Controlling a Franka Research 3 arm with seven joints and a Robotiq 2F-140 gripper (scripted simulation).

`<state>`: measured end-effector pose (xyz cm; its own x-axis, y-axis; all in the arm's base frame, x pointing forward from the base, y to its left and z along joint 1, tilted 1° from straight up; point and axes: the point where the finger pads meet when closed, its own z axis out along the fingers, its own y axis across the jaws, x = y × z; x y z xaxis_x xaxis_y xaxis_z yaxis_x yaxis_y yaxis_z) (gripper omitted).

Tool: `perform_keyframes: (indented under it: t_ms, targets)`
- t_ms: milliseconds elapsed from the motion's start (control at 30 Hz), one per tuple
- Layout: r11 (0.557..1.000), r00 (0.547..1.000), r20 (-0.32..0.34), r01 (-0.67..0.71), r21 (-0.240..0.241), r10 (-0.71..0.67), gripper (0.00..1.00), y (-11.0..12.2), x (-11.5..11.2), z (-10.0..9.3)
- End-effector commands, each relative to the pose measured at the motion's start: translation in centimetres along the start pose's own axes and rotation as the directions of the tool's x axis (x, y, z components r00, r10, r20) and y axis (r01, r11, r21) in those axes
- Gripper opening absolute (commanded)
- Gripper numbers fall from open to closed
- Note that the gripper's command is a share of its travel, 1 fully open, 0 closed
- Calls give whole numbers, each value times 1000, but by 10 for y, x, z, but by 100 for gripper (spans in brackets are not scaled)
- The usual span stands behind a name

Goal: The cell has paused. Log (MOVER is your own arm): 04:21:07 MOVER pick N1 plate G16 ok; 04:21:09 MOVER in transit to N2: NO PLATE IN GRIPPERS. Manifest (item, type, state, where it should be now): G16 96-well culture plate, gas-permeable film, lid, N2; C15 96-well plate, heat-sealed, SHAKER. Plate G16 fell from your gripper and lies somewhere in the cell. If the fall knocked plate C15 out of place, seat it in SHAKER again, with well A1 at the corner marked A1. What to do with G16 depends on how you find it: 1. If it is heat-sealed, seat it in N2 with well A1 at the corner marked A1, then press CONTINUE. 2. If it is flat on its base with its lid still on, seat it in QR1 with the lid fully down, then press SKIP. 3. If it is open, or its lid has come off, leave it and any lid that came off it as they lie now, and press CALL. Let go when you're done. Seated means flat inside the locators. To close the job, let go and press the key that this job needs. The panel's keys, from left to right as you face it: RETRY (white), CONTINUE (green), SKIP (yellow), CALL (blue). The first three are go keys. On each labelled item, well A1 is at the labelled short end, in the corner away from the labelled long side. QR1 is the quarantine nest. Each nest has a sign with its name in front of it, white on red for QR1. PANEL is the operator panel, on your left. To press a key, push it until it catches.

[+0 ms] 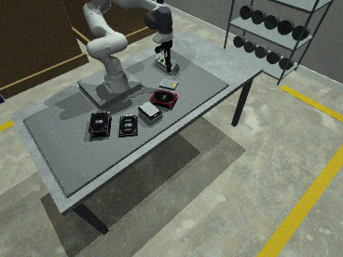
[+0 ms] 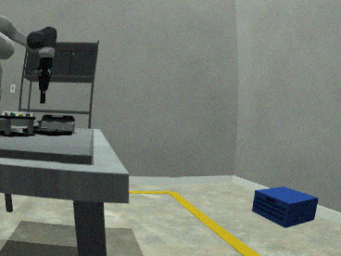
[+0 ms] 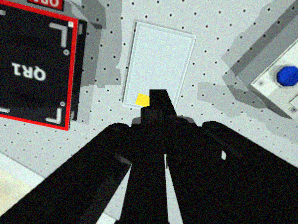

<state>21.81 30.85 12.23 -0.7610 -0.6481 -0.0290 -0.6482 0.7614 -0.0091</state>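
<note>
My gripper (image 1: 165,57) is shut and empty, hanging above the table beside the operator panel (image 1: 165,67). In the wrist view its closed fingertips (image 3: 159,98) hover over the near end of a pale flat rectangular piece (image 3: 159,62) with a yellow label (image 3: 143,100) at one corner. I cannot tell whether this piece is a lid or a lidded plate; it also shows in the top view (image 1: 169,84). The red-framed QR1 nest (image 3: 35,70) is empty, just beside the piece. The blue CALL key (image 3: 288,75) shows on the panel at the right. A white-topped plate (image 1: 150,112) sits on a raised block.
Two black nests (image 1: 100,123) (image 1: 128,126) stand toward the table's left front. The arm's base (image 1: 114,81) is behind them. A shelf rack (image 1: 275,33) stands beyond the table's far corner. In the exterior view the gripper (image 2: 43,95) hangs above the table.
</note>
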Motion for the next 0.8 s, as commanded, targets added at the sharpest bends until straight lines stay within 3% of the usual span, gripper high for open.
perform_keyframes:
  t_ms: [0,33,767]
  targets:
    - [975,974,-34,-223,6,223,10,5,6,2]
    - [975,974,-34,-223,6,223,70,5,6,2]
    - [975,974,-34,-223,6,223,70,5,6,2]
